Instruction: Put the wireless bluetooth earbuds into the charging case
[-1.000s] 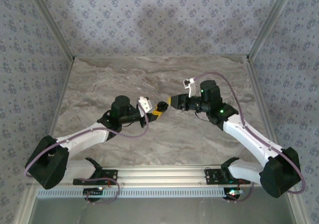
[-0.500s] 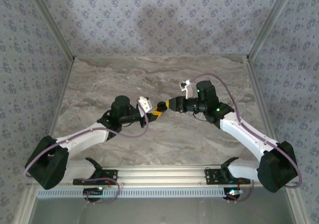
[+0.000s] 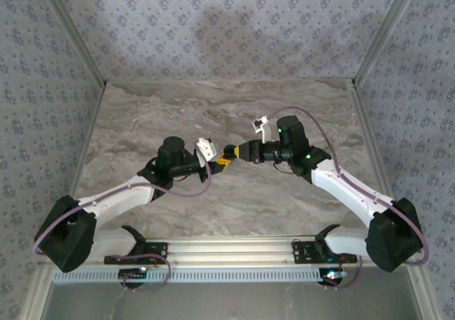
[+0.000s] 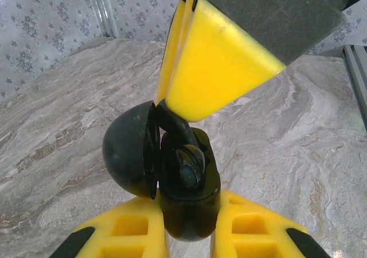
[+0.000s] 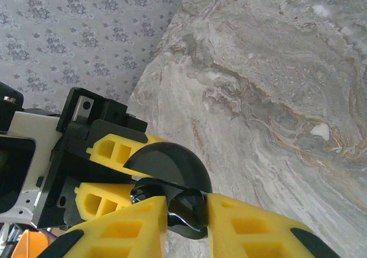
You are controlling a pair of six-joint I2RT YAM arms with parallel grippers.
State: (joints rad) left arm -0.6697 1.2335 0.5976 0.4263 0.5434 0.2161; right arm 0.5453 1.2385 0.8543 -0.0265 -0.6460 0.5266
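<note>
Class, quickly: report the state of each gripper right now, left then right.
Left gripper: shut on the open black charging case.
Right gripper: part open and closing, at the case.

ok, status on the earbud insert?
Left gripper shut on open black charging case. Right gripper part open, fingertips at the earbud in the case, seating unclear. Lid open, nothing seen blocking.
</note>
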